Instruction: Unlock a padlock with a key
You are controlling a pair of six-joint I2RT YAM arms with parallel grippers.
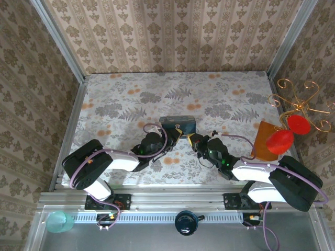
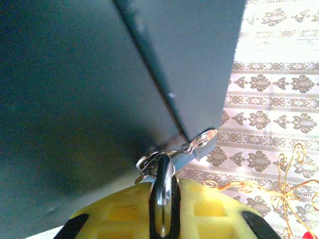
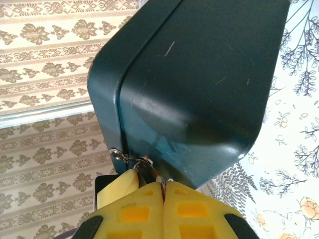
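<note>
Key insertion was in hand: the left gripper [image 2: 162,199] narrowly clamped the padlock [image 2: 163,172] at the tin's [image 3: 199,89] hasp, the right gripper [image 3: 163,186] pinched shut, seemingly on the key [image 3: 159,178]; next came fine keyhole alignment

Both arms stretched forward, converging; left pincer [image 1: 175,134] gripping, right pincer [image 1: 194,140] closed tight.

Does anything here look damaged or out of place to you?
Only minor wear: the dark teal metal tin has thin scratches on its broad face and a scuffed, paler patch of paint near its lower edge, beside the small metal clasp.
</note>
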